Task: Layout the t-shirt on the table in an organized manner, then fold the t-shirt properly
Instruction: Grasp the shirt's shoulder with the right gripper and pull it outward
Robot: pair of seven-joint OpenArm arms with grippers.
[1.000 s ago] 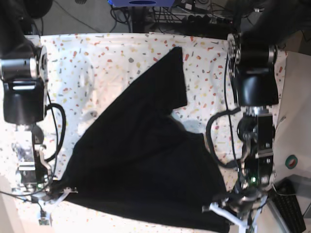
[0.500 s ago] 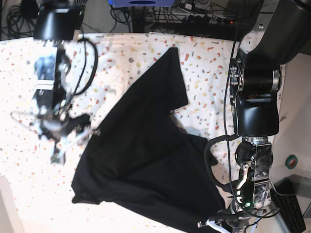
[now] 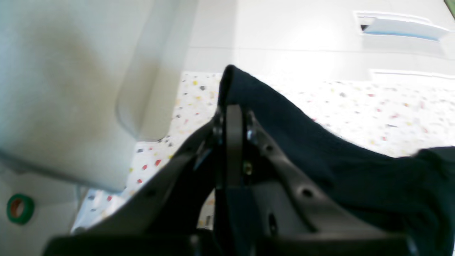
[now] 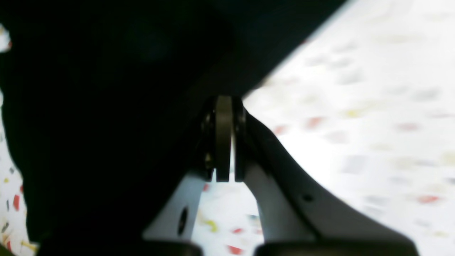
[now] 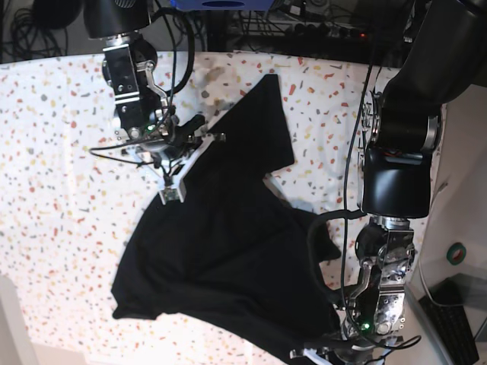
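Note:
The black t-shirt [image 5: 228,251] lies spread and rumpled on the flecked table [image 5: 61,152], plain side up, one sleeve pointing to the far edge. My right gripper [image 5: 207,139] is at the shirt's far-left edge, its fingers [image 4: 224,142] pressed together with the cloth's [image 4: 106,89] edge at their tips. My left gripper [image 5: 323,352] is at the near right corner of the shirt. It is shut on the cloth [image 3: 320,149], which drapes away from its tips [image 3: 233,113]. No print shows.
A green tape roll [image 5: 459,252] and a keyboard [image 5: 456,327] lie off the table's right side. A white bin [image 3: 71,89] stands close to the left gripper. Cables [image 5: 228,23] run behind the far edge. The strip along the table's left side [image 5: 53,228] is bare.
My right gripper let go of the near-left hem corner, swung up to the shirt's far-left edge and shut there. The released corner dropped flat. The left gripper stayed shut, edging nearer.

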